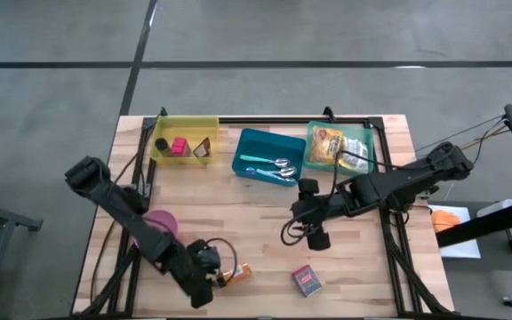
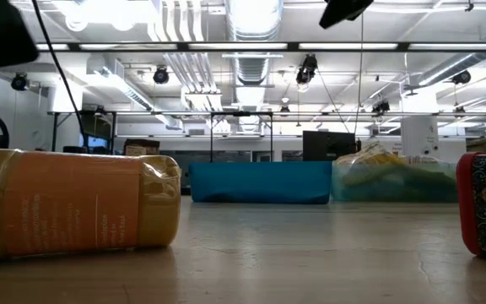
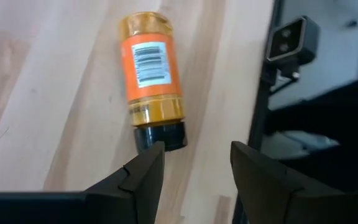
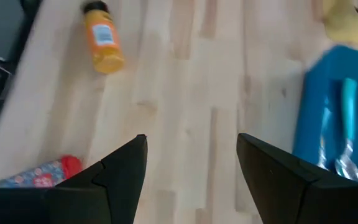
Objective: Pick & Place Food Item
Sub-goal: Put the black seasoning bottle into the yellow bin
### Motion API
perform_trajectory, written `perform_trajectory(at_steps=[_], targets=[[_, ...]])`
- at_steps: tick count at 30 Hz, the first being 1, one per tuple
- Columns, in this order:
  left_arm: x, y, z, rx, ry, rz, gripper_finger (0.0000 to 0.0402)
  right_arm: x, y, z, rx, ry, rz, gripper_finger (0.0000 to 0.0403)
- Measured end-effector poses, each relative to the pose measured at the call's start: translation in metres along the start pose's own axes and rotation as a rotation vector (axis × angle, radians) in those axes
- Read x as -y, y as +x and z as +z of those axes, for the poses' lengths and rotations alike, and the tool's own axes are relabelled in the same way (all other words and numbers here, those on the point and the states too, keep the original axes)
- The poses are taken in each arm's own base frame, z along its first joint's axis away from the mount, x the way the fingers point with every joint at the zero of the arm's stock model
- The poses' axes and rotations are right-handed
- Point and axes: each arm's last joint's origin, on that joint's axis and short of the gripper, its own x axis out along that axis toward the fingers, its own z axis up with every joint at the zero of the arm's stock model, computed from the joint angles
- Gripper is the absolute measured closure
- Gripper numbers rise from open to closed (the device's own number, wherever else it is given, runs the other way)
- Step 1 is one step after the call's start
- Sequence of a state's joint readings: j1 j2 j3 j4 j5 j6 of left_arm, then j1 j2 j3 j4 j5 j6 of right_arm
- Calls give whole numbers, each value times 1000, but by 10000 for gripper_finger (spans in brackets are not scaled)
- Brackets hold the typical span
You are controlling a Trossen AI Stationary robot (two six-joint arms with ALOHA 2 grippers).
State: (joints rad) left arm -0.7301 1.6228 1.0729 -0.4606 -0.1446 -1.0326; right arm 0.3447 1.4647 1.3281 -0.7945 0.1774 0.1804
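Observation:
An orange bottle (image 3: 151,68) with a black cap (image 3: 161,135) and a barcode label lies on its side on the wooden table near the front edge; it also shows in the high view (image 1: 237,272) and fills the left of the low view (image 2: 74,198). My left gripper (image 3: 194,162) hovers open just above it, its fingers by the cap end, touching nothing. My right gripper (image 4: 191,146) hangs open over the middle of the table (image 1: 314,233), with nothing between its fingers.
A red patterned box (image 1: 307,280) lies near the front edge, right of the bottle. Along the far edge stand a yellow bin (image 1: 185,138), a teal bin (image 1: 269,156) with utensils and a green bin (image 1: 338,147) with food packets. A pink bowl (image 1: 160,222) sits under my left arm.

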Motion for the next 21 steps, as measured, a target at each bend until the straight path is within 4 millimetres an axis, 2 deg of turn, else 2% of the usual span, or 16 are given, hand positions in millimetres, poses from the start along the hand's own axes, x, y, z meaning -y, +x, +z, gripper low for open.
perform_trajectory(at_steps=[6,11,17,21], targets=[[13,4,-29,80,-17,54,209,-18,10,8,87,-59,104,156],[21,23,-50,118,-6,83,209,-25,26,9,76,-89,118,156],[22,57,-62,178,-18,121,209,-35,41,16,134,-86,169,156],[16,63,-67,206,-32,193,209,-39,48,17,137,-56,204,156]])
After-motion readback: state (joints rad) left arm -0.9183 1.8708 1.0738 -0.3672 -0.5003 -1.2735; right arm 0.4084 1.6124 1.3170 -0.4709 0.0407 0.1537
